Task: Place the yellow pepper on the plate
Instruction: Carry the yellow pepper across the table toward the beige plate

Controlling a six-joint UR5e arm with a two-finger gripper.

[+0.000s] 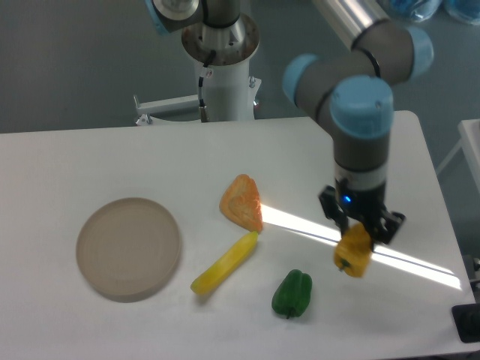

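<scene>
The gripper (358,231) is hanging from the arm at the right of the table (97,157), its two fingers pinching the yellow pepper (353,253) from above, so that the pepper is hanging below them, lifted clear of the table surface and tilting a little. That grip looks to be the weak point: the fingers are gripping only the upper part of a lobed, rounded body, and a quick swing or sudden stop on the way across could, I judge, be letting it twist or slip out and drop short of the target. The plate (129,247) is lying well apart from the pepper, at the far left side of the scene, flat and bare. Between the two, other things are lying in the way: the green pepper (292,293) is sitting near and just to the left of the carried one, the long yellow banana-shaped piece (225,263) is lying at a slant further left, and the orange wedge-shaped piece (242,202) is lying just beyond the banana's far end, almost touching it. A low carry to the left would be risking a knock against the green pepper or the banana piece, so keeping height over them seems wise. A bright strip of light is crossing the table beneath the gripper.
</scene>
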